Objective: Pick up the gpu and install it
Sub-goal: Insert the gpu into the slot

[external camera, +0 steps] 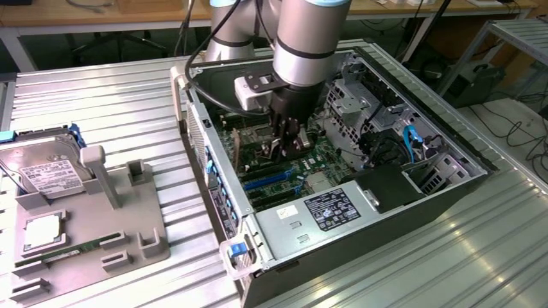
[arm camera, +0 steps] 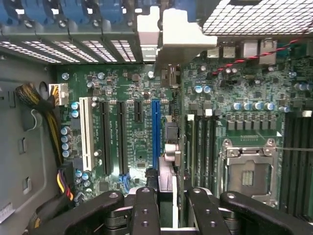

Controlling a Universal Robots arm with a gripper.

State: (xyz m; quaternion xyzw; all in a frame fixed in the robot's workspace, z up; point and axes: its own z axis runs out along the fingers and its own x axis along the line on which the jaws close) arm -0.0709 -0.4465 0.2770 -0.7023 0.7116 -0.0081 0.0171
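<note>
GPU (arm camera: pixel 168 161) sits edge-on in the closed claw (arm camera: pixel 171 205), inside the open case (external camera: pixel 445 138), its long axis along the blue slot (arm camera: pixel 155 132) just beside it, bracket (arm camera: pixel 168 36) at the rear wall. Outside, the surface (external camera: pixel 111 90) carries a tray (external camera: pixel 86 224) with a hard drive (external camera: pixel 43 167); desks stand beyond.

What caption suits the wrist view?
Fingers hold the gpu edge-on above the motherboard.
</note>
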